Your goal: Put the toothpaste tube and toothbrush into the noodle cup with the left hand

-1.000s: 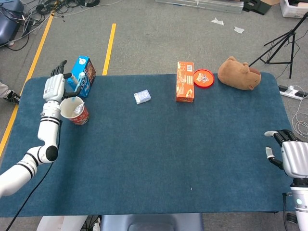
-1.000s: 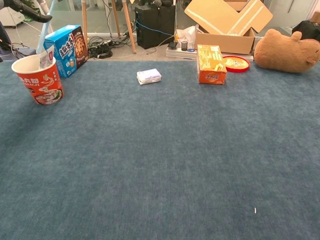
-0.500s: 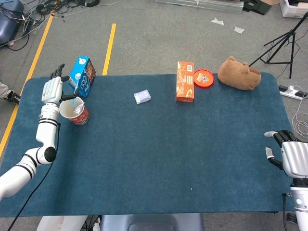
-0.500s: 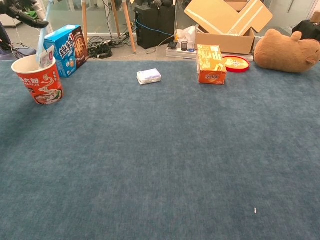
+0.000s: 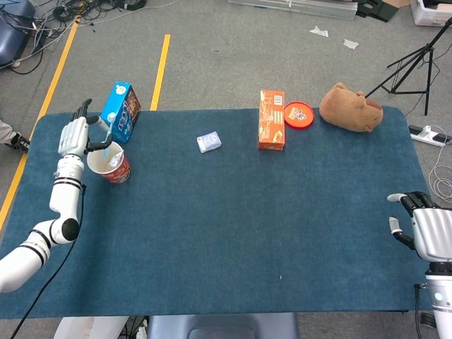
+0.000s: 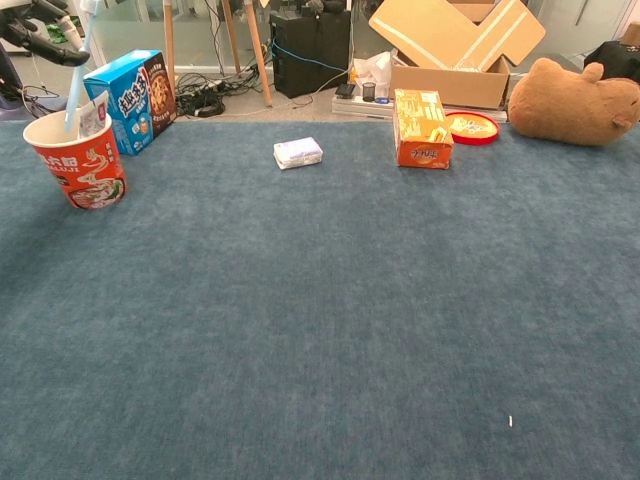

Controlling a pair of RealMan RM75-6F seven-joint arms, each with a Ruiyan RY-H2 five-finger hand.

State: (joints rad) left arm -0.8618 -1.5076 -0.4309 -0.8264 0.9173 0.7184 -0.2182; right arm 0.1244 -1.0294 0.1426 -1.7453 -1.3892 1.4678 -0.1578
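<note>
The brush [image 6: 76,80] is now leaned in the cup [image 6: 77,165], its lower end inside the rim, while a second ago it was held higher and more slanted. The left hand [image 5: 74,135] has been drawn back toward the table's left edge; in the chest view its fingers [image 6: 40,45] are seen at the brush's upper end, and whether it is pinched or just released cannot be told. The tube [image 6: 93,112] is already stood in the cup, its top showing above the rim — so the task is judged all but done, with only the letting go and withdrawal left.

The cup is set near the far left corner, just beside the blue box [image 6: 130,98]; little room is left on that side. The right hand [image 5: 424,229] is rested at the near right edge, fingers loosely apart, nothing held — well apart from the work.
</note>
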